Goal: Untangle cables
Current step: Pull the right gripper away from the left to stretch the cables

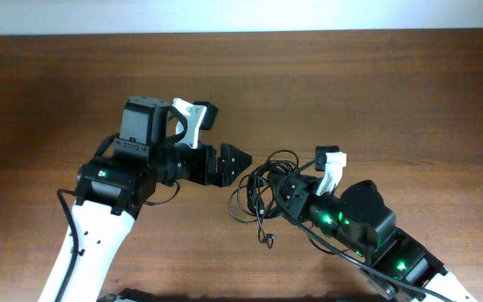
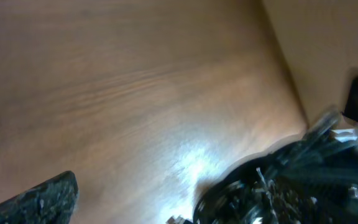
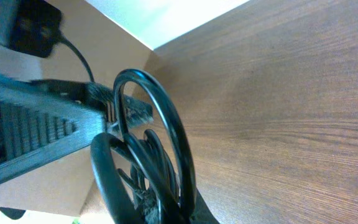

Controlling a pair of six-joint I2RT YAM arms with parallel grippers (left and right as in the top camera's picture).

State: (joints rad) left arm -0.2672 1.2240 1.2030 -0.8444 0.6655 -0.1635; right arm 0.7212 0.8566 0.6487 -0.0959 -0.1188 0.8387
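The cables (image 1: 261, 186) are a tangle of thin black loops held above the wooden table (image 1: 392, 92), with one small plug end (image 1: 268, 241) trailing toward the front. My right gripper (image 1: 286, 193) is shut on the right side of the tangle. In the right wrist view the loops (image 3: 166, 134) rise straight out of its jaws. My left gripper (image 1: 235, 164) stands open just left of the tangle, with nothing between its fingers. In the left wrist view one dark finger (image 2: 42, 202) shows at the lower left, and the blurred cables (image 2: 260, 196) lie at the lower right.
The left arm's black and white body (image 1: 132, 168) fills the left middle of the table. The right arm (image 1: 367, 226) comes in from the lower right. Part of the left arm (image 3: 36, 134) looms close in the right wrist view. Bare wood stretches across the back.
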